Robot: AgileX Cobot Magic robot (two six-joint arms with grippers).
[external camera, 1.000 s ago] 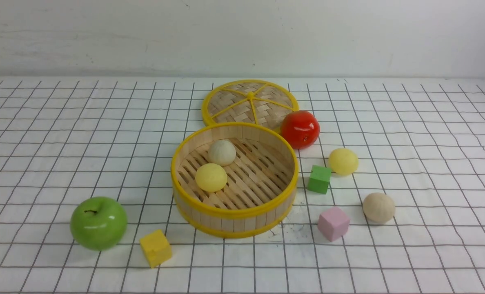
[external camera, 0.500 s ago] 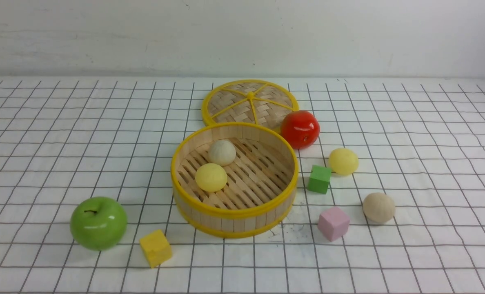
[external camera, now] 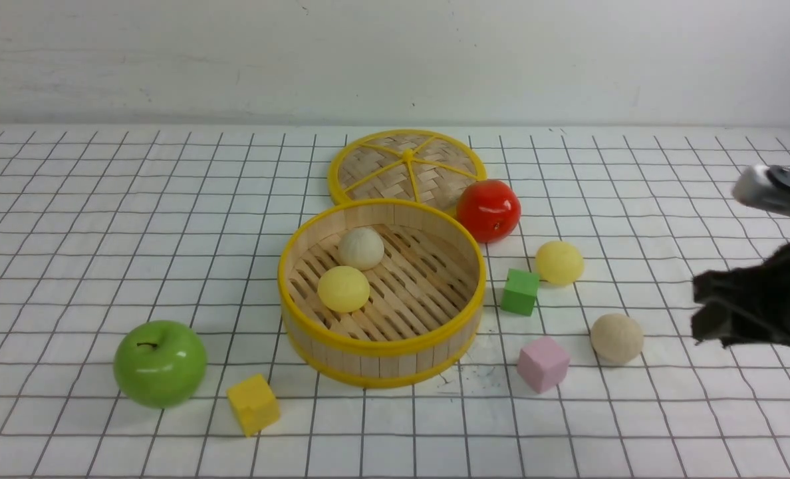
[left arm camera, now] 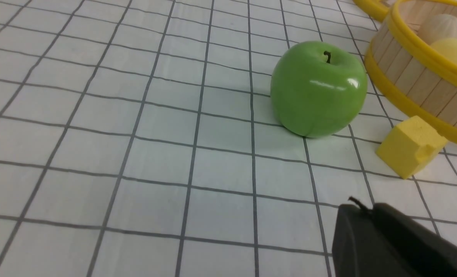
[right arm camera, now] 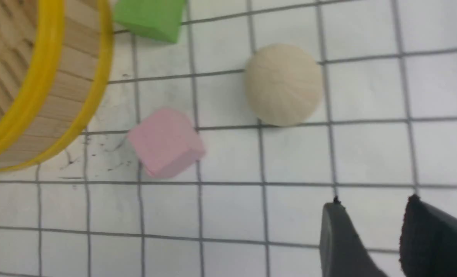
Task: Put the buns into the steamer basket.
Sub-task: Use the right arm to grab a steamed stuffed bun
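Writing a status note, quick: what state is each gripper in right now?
Left gripper: cannot be told; only its tip shows.
Right gripper: open, holding nothing.

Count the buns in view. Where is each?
4. Two inside the basket: a yellow bun, a beige bun behind it. Two on the table to its right: a yellow bun by the green cube, a beige bun by the pink cube. None seems hidden.
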